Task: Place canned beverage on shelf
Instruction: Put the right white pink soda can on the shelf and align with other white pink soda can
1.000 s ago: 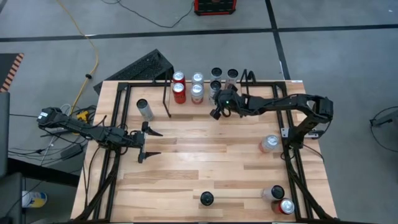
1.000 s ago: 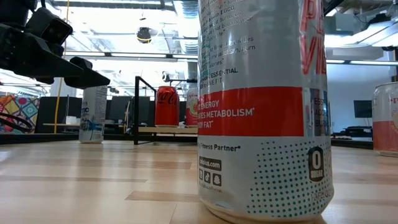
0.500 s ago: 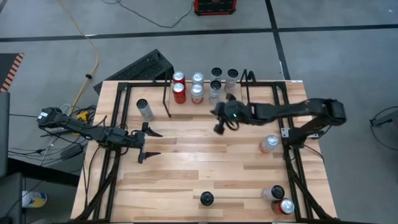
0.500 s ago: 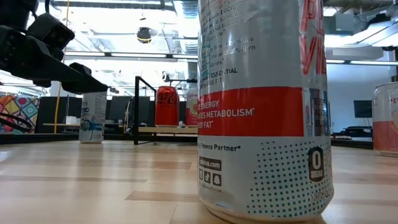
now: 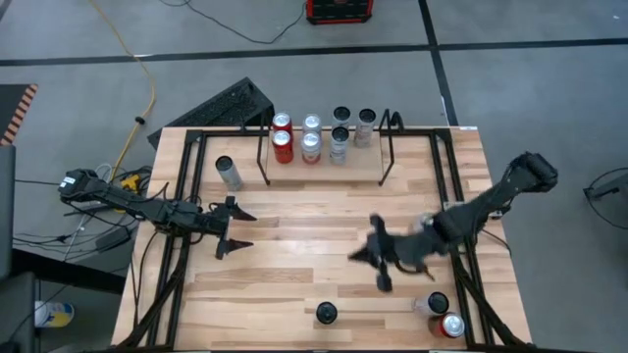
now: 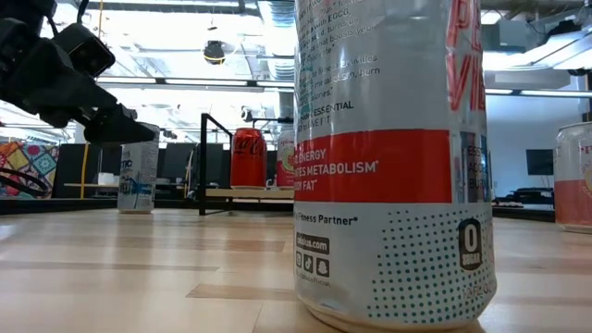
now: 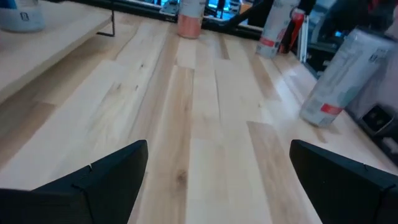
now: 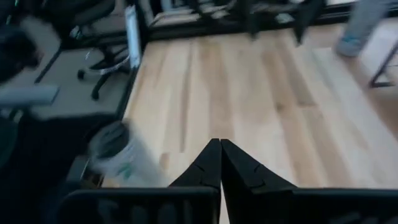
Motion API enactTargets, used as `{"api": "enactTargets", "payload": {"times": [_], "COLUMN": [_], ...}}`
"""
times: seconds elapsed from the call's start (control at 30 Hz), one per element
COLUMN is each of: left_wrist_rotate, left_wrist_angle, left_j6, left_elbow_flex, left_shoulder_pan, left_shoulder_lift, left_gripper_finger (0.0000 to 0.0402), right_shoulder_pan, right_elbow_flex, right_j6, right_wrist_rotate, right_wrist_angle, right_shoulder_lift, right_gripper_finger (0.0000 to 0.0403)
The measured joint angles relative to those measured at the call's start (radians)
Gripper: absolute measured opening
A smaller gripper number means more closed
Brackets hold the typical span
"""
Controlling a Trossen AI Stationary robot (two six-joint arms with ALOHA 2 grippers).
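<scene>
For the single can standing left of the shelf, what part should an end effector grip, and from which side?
Grip the can at mid-body, fingers across its round wall, coming in level from the table's open middle. It stands upright and alone, with the shelf on one side and a black rail on the other. The open left end effector looks nearest.

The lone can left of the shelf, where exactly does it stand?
In the high view, the lone can stands upright at the table's far left corner, just left of the shelf and beyond the open left end effector.

A robotics lab: wooden test table (image 5: 314, 245), concrete floor (image 5: 510, 88), office chairs (image 8: 99, 37) beyond
</scene>
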Motion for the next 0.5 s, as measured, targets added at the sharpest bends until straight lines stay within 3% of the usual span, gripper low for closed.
{"api": "enactTargets", "payload": {"times": [0.23, 0.37, 0.5], "left_wrist_rotate": [-0.002, -0.006, -0.008], "left_wrist_angle": [0.004, 0.016, 0.016], "left_j6": [-0.081, -0.073, -0.057], "left_elbow_flex": [0.000, 0.000, 0.000], "left_shoulder_pan": [0.000, 0.000, 0.000], "left_shoulder_lift": [0.000, 0.000, 0.000], "left_gripper_finger": [0.0379, 0.0379, 0.0379], "right_shoulder_pan": [0.183, 0.218, 0.220], "right_elbow_flex": [0.000, 0.001, 0.051], "right_j6": [0.003, 0.003, 0.002], "right_wrist_rotate": [0.098, 0.111, 0.110], "right_wrist_angle": [0.100, 0.201, 0.185], "right_shoulder_lift": [0.089, 0.115, 0.138], "right_gripper_finger": [0.0027, 0.0029, 0.0027]}}
